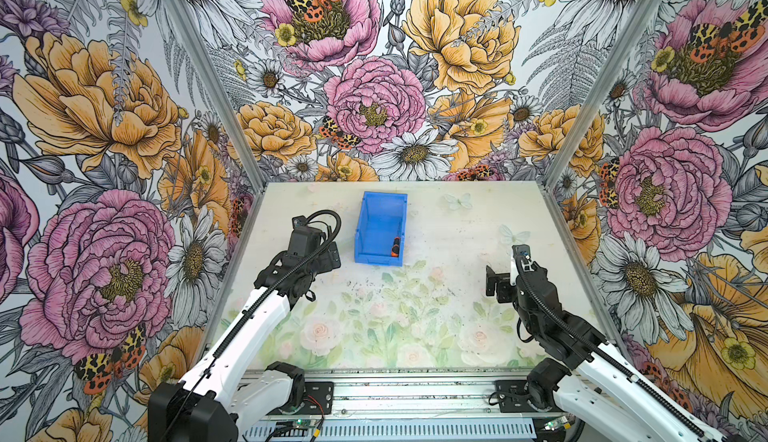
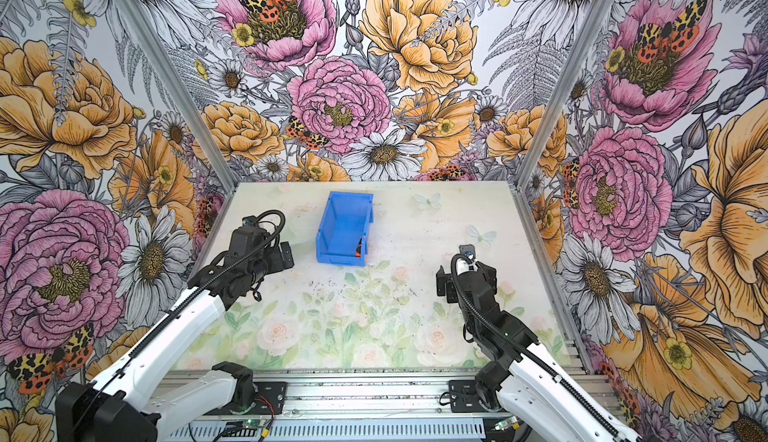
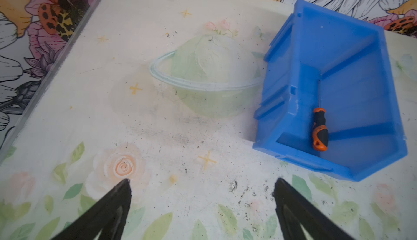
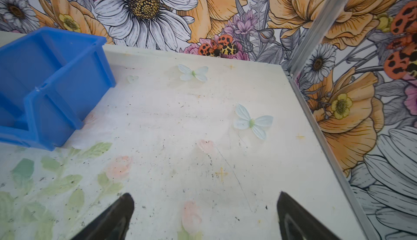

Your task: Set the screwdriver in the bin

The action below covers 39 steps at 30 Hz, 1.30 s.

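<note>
Beside the bin, both top views: my left tool hung just to the left of the blue bin, apart from it and carrying nothing.
Bin, both top views: it stood on the tabletop toward the back, a little left of the middle, with its low front lip turned toward my arm bases.
Screwdriver, both top views: the screwdriver lay inside the bin, on its floor, close to the wall on the right of the view and near the low lip. In a top view the screwdriver was partly hidden by that wall.
Right tool, both top views: my right tool hung over the tabletop, well to the right of the bin and nearer the front.
Left wrist view, tool: my left tool had its jaws wide apart, with only bare tabletop between them.
Left wrist view, screwdriver: the screwdriver rested on the floor of the bin, its orange-and-black handle toward the low lip and its thin shaft pointing deeper in.
Right wrist view, tool: my right tool was wide too and empty, over the tabletop.
Right wrist view, bin: the bin stood off to one side, apart from the jaws.
</note>
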Each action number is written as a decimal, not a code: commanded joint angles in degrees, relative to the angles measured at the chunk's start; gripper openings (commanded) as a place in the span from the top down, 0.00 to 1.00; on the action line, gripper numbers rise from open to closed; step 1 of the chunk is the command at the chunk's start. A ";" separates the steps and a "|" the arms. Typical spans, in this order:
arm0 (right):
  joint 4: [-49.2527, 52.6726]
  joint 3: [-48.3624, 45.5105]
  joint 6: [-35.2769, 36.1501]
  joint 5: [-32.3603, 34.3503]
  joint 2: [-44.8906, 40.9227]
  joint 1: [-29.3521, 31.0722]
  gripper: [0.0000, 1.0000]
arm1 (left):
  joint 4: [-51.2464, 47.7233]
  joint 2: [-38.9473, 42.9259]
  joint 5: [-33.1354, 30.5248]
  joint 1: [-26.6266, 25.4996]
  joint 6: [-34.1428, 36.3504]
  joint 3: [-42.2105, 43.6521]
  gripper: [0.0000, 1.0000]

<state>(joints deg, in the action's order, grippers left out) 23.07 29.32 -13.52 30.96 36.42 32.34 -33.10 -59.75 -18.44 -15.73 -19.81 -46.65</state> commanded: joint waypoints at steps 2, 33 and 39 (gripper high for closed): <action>-4.70 -2.07 0.35 4.15 1.72 -2.62 0.00 | 10.40 0.40 -5.08 4.04 4.53 2.82 0.01; -44.47 -6.03 10.87 -16.41 33.88 -27.14 0.00 | 69.30 -16.03 5.94 11.55 22.40 23.91 0.01; -49.02 -0.42 12.06 -20.74 43.31 -27.50 0.01 | 80.09 -27.18 14.65 15.52 21.59 22.57 0.01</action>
<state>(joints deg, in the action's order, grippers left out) -20.75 25.85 -3.07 13.34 77.56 5.26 38.48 -82.30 -9.23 -2.09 1.50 -22.50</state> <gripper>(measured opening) 0.995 0.986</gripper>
